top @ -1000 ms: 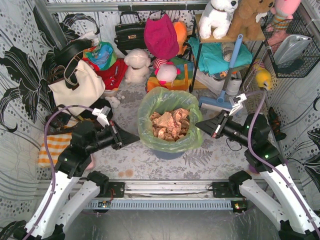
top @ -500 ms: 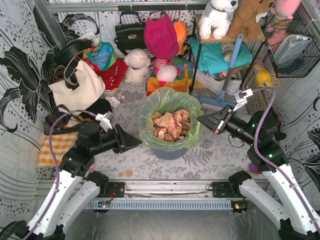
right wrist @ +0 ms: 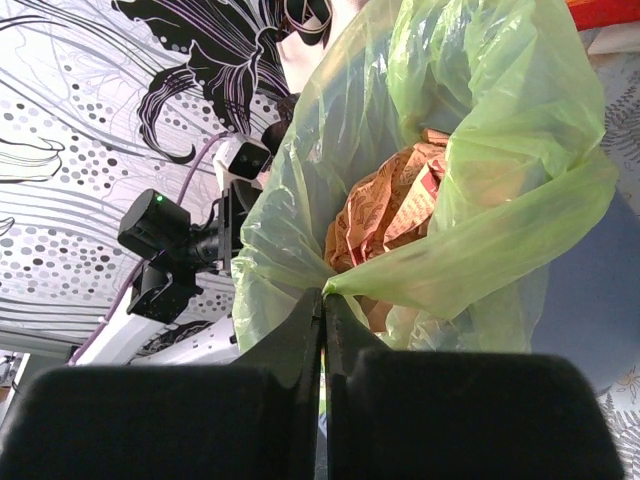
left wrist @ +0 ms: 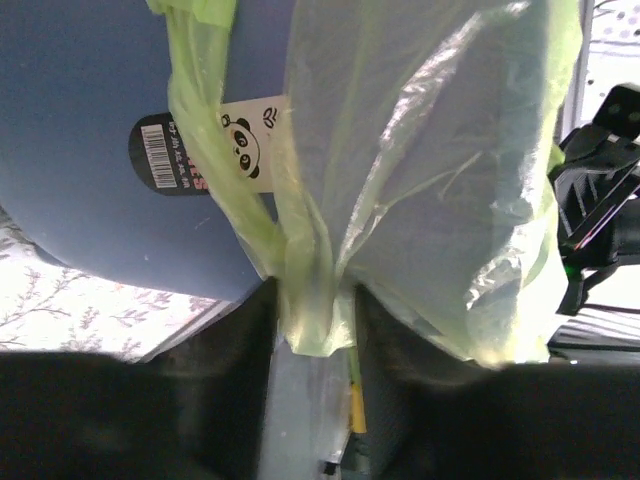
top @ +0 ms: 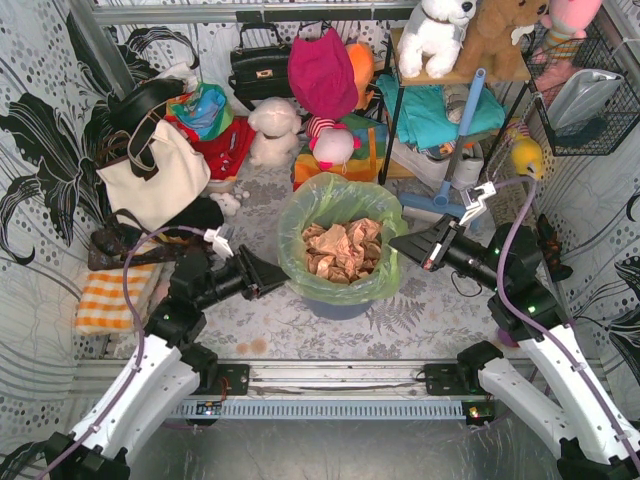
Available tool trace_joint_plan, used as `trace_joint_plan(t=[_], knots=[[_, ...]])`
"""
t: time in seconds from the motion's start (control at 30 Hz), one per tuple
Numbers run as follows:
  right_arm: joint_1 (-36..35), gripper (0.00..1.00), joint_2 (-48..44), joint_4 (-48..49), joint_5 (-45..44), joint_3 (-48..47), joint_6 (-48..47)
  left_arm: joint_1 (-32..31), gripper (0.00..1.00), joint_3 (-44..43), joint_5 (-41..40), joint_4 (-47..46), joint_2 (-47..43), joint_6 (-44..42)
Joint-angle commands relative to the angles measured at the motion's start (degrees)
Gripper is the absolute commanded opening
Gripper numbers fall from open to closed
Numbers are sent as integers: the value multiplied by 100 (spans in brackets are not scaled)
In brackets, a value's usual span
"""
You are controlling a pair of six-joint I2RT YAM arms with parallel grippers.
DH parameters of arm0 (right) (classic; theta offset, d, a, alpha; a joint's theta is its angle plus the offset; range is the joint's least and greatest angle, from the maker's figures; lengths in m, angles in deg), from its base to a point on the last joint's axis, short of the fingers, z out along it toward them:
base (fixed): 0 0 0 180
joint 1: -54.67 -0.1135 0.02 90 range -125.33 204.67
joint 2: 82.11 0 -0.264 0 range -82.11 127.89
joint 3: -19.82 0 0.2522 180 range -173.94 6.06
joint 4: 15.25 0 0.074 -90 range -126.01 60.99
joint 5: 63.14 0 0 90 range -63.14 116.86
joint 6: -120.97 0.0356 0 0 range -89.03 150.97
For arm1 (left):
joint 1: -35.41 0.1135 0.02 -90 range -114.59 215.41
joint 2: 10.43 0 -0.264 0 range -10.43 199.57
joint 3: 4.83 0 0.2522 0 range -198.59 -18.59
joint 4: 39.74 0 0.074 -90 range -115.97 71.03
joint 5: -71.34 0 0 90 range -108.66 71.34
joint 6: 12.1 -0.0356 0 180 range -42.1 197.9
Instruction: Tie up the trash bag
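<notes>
Right pincer [right wrist: 323, 300] tight on trash bag [right wrist: 480, 170], left pincer [left wrist: 312, 310] half-open.

The right gripper [right wrist: 322, 300] pinches the trash bag [right wrist: 480, 150].

Trash bag [top: 335, 205]: translucent light green, crinkly, mouth open
Inside: crumpled tan paper [top: 340, 250]
Place: lining blue bin [top: 338, 306], straight ahead of me

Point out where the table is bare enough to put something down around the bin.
Bare patterned table lies between the bin and the near rail, and between the bin and the right arm. Behind the trash bag it is crowded with plush toys, handbags and a shelf rack; a striped cloth covers the left.
</notes>
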Motion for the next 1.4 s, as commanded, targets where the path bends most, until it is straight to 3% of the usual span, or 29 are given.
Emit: trace_joint_plan(t=[0.0,0.13,0.2,0.47,0.8,1.13,1.37], knots=[[-4,0,-113,300,118,11,124,-10,36,112,149,-872,149,-1],[-6,0,-134,233,126,-14,136,-6,5,-21,352,-553,104,-145],[-1,0,-142,201,126,-46,135,-8,0,-271,439,-97,12,-373],[-1,0,-121,358,36,-211,173,-11,0,-1204,920,867,60,-797],[-6,0,155,537,107,-907,47,2,0,-1976,1796,759,474,-901],[-1,0,503,1309,277,-1078,253,3,0,-2273,1596,866,866,-1125],[-6,0,772,1238,6,-1325,47,-2,0,-2831,1514,861,1221,-1348]])
